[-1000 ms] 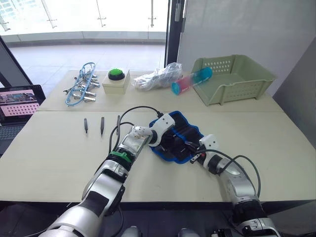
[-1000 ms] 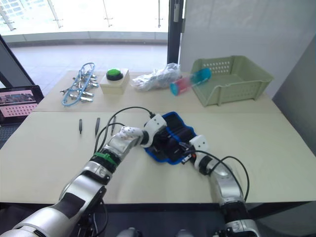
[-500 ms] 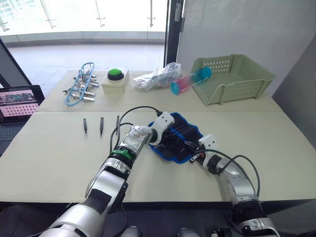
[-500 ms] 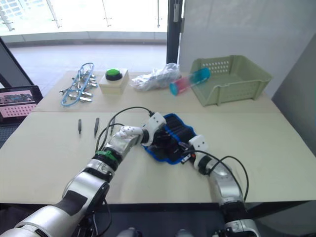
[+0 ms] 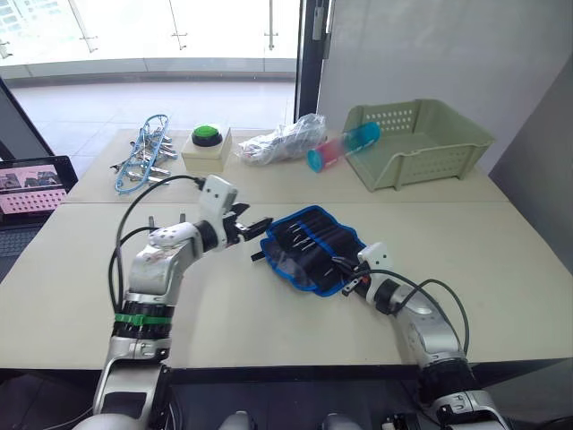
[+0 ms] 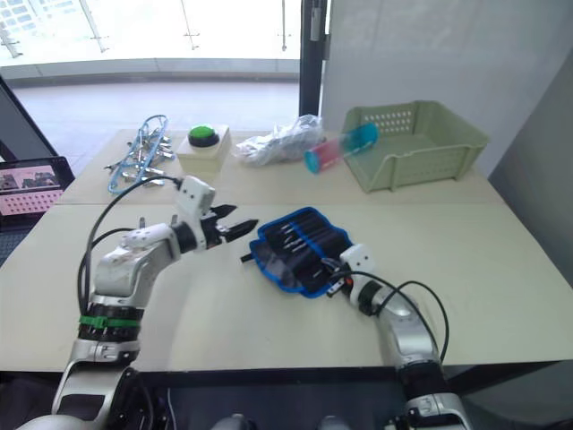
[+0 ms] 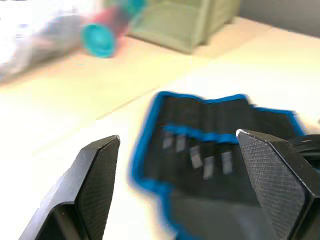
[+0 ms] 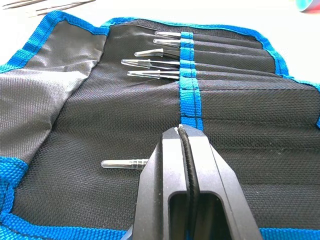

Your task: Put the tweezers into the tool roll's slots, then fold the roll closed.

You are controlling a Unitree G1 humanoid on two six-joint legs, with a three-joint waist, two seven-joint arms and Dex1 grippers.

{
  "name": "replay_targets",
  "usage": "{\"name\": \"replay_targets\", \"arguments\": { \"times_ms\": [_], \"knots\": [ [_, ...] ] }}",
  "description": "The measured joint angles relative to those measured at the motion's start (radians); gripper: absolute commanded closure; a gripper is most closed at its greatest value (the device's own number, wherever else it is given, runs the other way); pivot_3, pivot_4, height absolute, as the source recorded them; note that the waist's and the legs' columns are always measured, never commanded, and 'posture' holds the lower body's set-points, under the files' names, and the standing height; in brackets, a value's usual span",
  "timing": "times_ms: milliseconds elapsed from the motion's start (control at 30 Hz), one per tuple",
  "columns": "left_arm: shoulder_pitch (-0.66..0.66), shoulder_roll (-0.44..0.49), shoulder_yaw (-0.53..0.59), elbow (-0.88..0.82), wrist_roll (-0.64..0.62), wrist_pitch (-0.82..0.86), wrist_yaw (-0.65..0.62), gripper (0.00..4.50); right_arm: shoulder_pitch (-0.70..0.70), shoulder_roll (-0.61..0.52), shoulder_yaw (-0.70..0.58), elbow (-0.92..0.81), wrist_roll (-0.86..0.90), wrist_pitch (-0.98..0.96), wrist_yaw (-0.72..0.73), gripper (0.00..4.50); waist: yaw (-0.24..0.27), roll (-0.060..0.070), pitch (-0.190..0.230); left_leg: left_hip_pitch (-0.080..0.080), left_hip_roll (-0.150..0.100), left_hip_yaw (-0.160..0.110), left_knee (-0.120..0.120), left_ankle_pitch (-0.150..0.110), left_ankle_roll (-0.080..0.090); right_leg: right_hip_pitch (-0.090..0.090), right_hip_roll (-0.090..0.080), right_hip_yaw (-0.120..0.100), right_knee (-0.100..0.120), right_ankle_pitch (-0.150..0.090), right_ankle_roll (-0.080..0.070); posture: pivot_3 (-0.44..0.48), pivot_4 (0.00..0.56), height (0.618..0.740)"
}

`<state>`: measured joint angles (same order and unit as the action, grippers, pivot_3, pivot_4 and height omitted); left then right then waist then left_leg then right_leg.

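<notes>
The tool roll (image 5: 313,248) lies unfolded on the table, black with blue trim. Several tweezers (image 8: 150,63) sit side by side in its slots (image 8: 230,70), and one more (image 8: 125,163) sits in a slot nearer my right gripper. Loose tweezers (image 8: 60,5) lie on the table to the left of the roll. My left gripper (image 5: 256,233) hovers open just left of the roll, holding nothing, its fingers (image 7: 100,170) spread wide. My right gripper (image 5: 344,272) is shut, its tip (image 8: 179,131) resting on the roll's fabric near the blue band.
A green basket (image 5: 421,143) stands at the back right, with a cyan and pink tube (image 5: 345,148) and a crumpled plastic bag (image 5: 282,143) beside it. A box with a green button (image 5: 204,148) and silver clips with blue cord (image 5: 143,161) lie at the back left. A laptop (image 5: 31,184) is at the far left.
My left gripper has pulled back from the roll to the left, lifted and opened. The roll's slots now lie uncovered. The right gripper has stayed put.
</notes>
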<state>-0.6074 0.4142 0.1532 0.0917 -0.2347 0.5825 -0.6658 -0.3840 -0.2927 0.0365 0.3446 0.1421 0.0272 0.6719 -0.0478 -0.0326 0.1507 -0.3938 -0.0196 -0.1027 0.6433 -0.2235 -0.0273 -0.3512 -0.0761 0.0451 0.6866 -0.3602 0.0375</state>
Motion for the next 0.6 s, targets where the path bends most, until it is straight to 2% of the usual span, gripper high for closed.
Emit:
{"name": "replay_targets", "arguments": {
  "times_ms": [167,333,467,600],
  "knots": [
    [0.157,0.068,0.146,-0.061,-0.024,-0.026,0.063,0.53,-0.021,0.000,-0.002,0.038,-0.001,-0.014,0.024,4.50,0.001,0.000,0.000,0.002,0.001,0.001,0.000,0.000,0.000,0.001,-0.001,0.000,0.000,0.000,0.000,0.000,0.150,0.740],
    [0.334,0.064,0.233,-0.124,-0.064,-0.062,0.097,0.53,-0.046,0.005,-0.001,0.079,-0.002,-0.026,0.044,4.50,0.001,-0.001,0.000,0.004,0.002,0.001,-0.002,0.000,0.000,0.001,0.000,0.001,0.001,0.001,-0.001,0.000,0.150,0.740],
    [0.487,0.040,0.316,-0.165,-0.053,-0.185,0.170,0.53,-0.066,0.011,0.006,0.110,-0.003,-0.040,0.059,4.50,-0.007,-0.001,-0.001,0.006,0.003,0.003,-0.004,0.000,0.000,0.001,0.000,0.003,0.001,0.001,-0.002,0.000,0.150,0.740],
    [0.643,-0.001,0.337,-0.170,-0.024,-0.292,0.221,0.53,-0.077,0.010,0.007,0.131,-0.003,-0.049,0.072,4.50,-0.004,-0.002,-0.001,0.007,0.003,0.003,-0.006,0.000,0.000,0.001,0.000,0.003,0.001,0.002,-0.003,0.000,0.150,0.740]
  ]
}}
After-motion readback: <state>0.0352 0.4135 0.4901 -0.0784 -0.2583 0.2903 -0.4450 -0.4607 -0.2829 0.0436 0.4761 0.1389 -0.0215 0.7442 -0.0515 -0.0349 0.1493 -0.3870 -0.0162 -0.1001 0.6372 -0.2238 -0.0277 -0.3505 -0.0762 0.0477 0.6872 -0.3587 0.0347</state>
